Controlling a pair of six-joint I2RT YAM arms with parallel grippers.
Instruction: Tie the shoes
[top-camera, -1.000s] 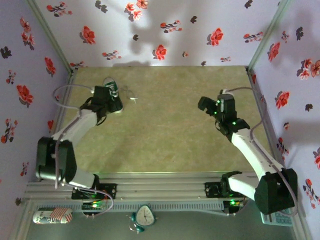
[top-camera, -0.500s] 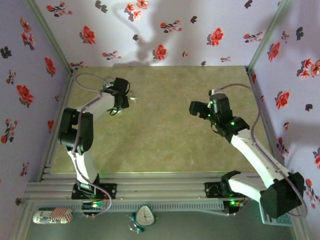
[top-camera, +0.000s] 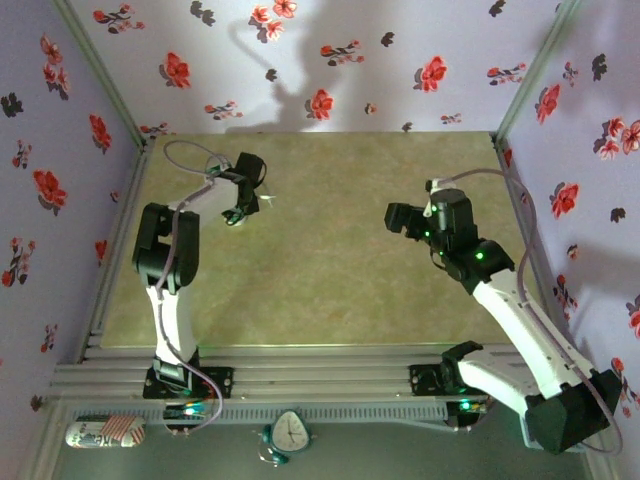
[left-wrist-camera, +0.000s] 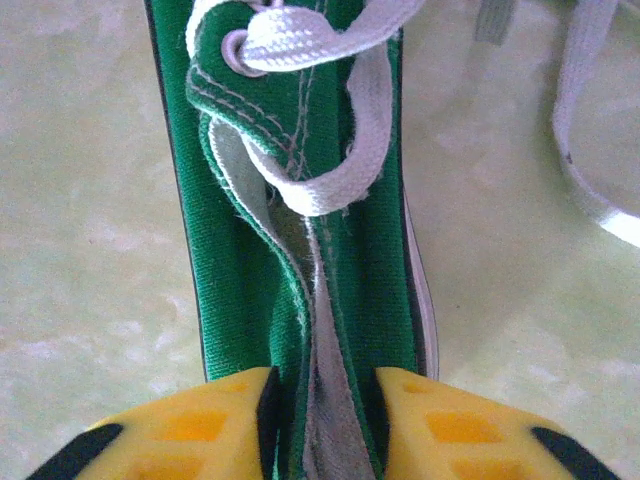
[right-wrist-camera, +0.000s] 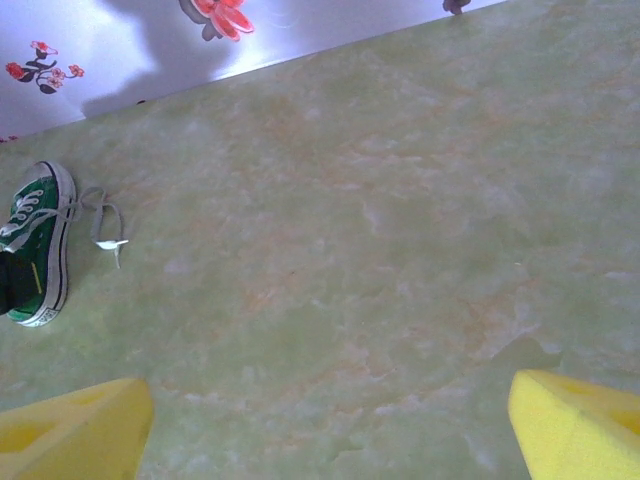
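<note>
The shoe (left-wrist-camera: 300, 200) is a small green canvas sneaker, seen from behind in the left wrist view. My left gripper (left-wrist-camera: 322, 400) is shut on the canvas at its heel opening, both yellow pads pressed against the fabric. A white lace (left-wrist-camera: 330, 180) loops across the collar, and another strand (left-wrist-camera: 590, 150) trails on the table to the right. From above, the left gripper (top-camera: 243, 190) covers most of the shoe (top-camera: 234, 217) at the back left. The right wrist view shows the shoe (right-wrist-camera: 35, 245) far off to the left. My right gripper (top-camera: 400, 218) hangs open over bare table at mid right.
Flowered walls close off the table (top-camera: 320, 280) at the back and both sides. A metal rail (top-camera: 320, 365) runs along the near edge by the arm bases. Beyond it lie a small clock (top-camera: 290, 432) and a can (top-camera: 105, 432).
The left gripper has closed from wide open onto the shoe's heel, and the arm's elbow has swung up and inward. The right arm has shifted slightly and stays open.
</note>
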